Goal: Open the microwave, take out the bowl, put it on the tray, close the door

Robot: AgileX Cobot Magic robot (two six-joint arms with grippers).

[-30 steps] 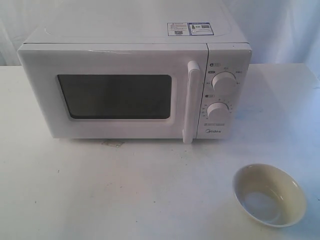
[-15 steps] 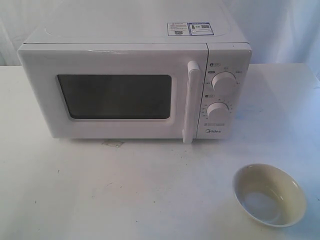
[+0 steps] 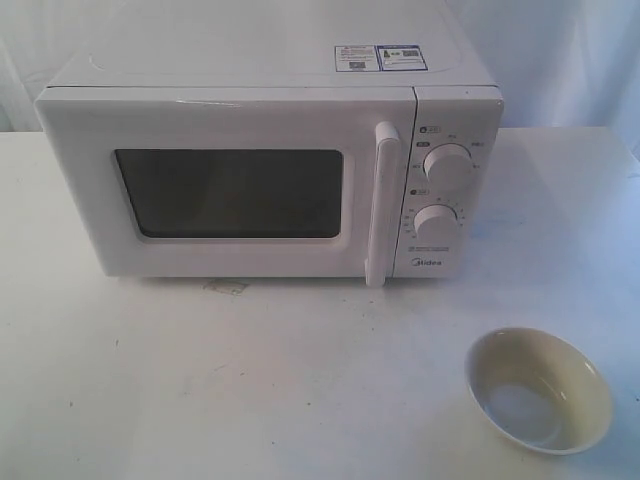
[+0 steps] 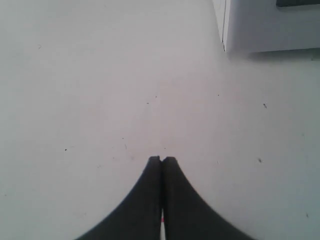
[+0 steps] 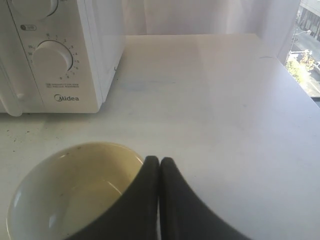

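outside, bowl [image 3: 538, 390] on table [image 3: 300, 380] (door [image 3: 230, 190] closed)

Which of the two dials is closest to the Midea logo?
The lower dial: ringed by a numbered scale, with the Midea logo just beneath it. The upper dial sits above it, farther from the logo.

It looks like a staged lab test bench: white curtain backdrop [image 3: 560, 50] behind the microwave [image 3: 270, 180], plain white table [image 3: 250, 380] under it.
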